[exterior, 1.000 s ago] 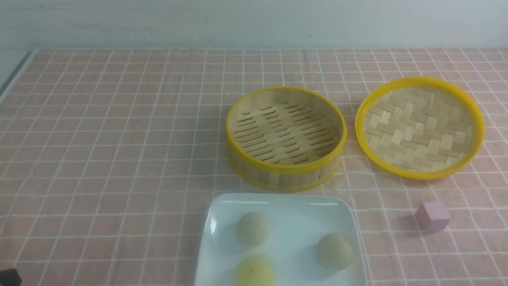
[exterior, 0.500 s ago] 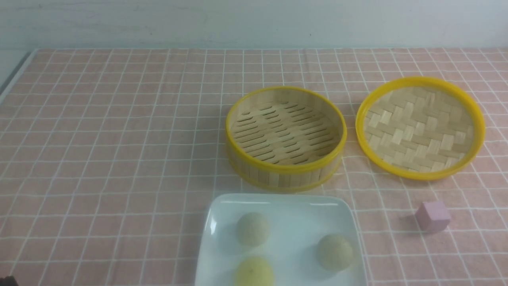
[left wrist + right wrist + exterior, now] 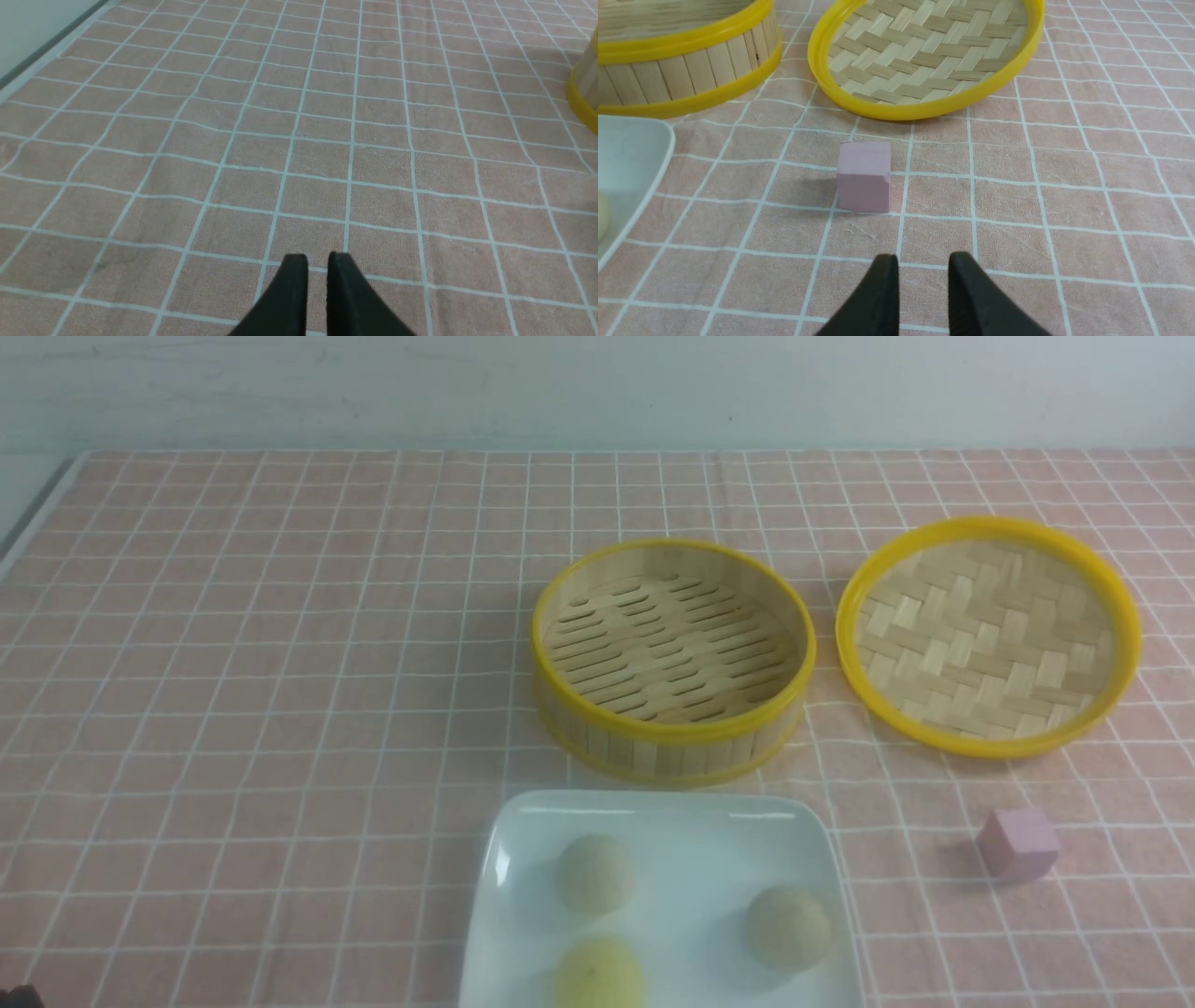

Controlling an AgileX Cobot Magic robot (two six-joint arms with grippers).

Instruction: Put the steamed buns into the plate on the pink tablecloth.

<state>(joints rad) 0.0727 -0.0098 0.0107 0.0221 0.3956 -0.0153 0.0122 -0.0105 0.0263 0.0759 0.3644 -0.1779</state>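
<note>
The white square plate (image 3: 691, 840) lies on the pink tablecloth (image 3: 280, 663) at the front centre. On it rest three steamed buns: two greenish-beige ones (image 3: 595, 873) (image 3: 788, 927) and a light yellow one (image 3: 597, 975). The plate's corner (image 3: 626, 154) and the edge of a bun (image 3: 601, 215) show in the right wrist view. My left gripper (image 3: 317, 257) is shut and empty, low over bare cloth far left of the plate. My right gripper (image 3: 923, 257) is empty, its jaws a narrow gap apart, just short of the pink cube.
The empty bamboo steamer basket (image 3: 672, 733) stands behind the plate. Its woven lid (image 3: 988, 635) lies upside down to the right. A small pink cube (image 3: 1018, 843) sits right of the plate, also in the right wrist view (image 3: 864, 177). The cloth's left edge is at the far left.
The dark tip of my left arm at the front view's bottom-left corner has hardly moved. The buns, plate, basket and lid have not moved.
</note>
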